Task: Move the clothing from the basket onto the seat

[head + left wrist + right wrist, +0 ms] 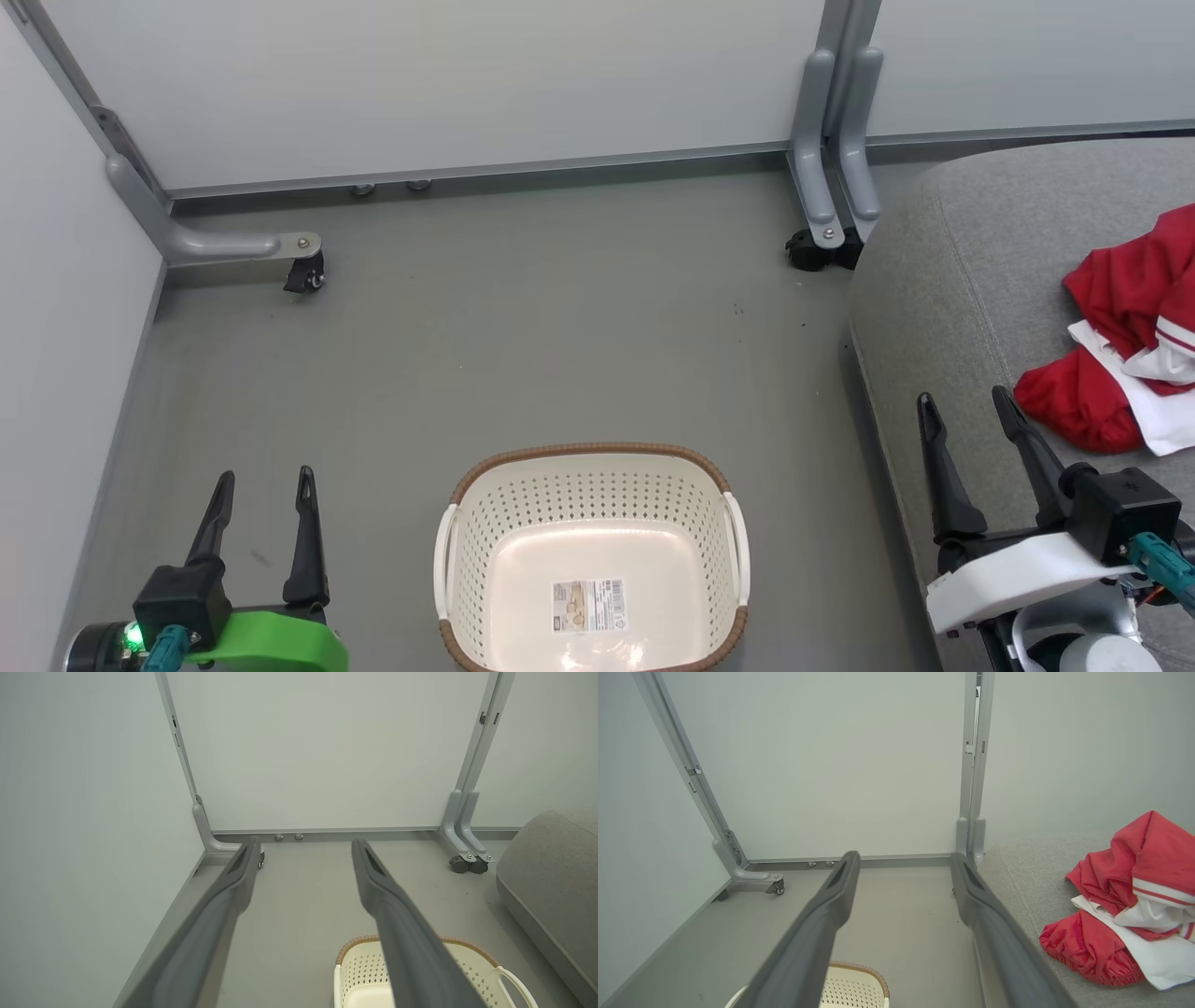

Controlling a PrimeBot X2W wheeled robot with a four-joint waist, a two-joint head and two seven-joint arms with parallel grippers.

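From the head view, the basket stands on the grey floor, low in the middle, its bare bottom showing a sticker. The clothing lies in a red and white heap on the seat at the right. The left end effector hovers left of the basket, released, fingers apart and holding nothing. The right end effector hangs at the seat's edge, near the clothing, likewise released.

From the left wrist, the two fingers spread over the floor, with the basket below and the seat at the right edge.

From the right wrist, the fingers stand wide apart, with the clothing on the seat to the right and the basket's rim at the bottom.
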